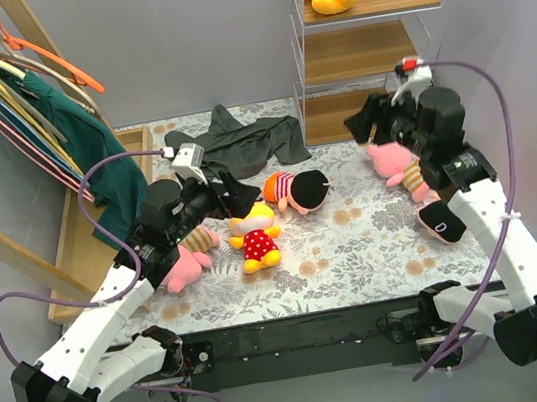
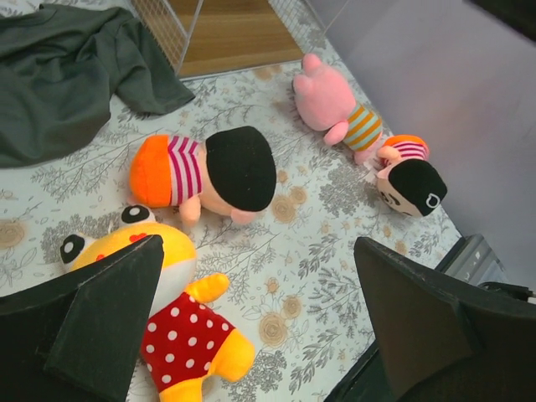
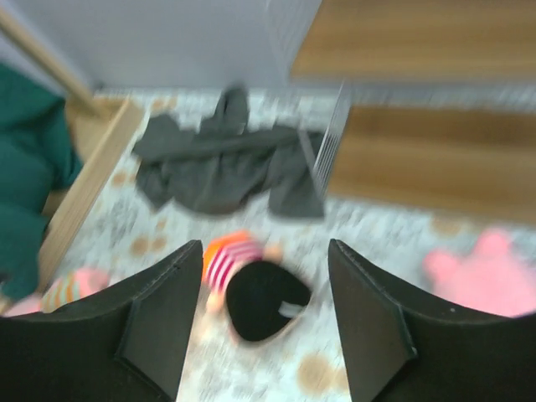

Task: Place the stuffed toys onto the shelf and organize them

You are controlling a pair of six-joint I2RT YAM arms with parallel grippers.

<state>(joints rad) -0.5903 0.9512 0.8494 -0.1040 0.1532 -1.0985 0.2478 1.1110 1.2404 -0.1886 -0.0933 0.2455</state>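
We note left gripper [image 2: 258, 247] jaws spread, empty, above soft yellow plush doll in red polka-dot dress [image 2: 180, 327]; round black-haired striped plush [image 2: 218, 172] at its 1 o'clock; right gripper [image 3: 265, 251] released.

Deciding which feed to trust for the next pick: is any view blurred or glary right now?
Right wrist view: smeared throughout, the black-haired plush doll in a striped shirt and the dark grey cloth garment soft-edged. Left wrist view: sharp, dots distinct on the yellow plush doll in a red polka-dot dress. Top external view: sharp, evenly lit, no glare.
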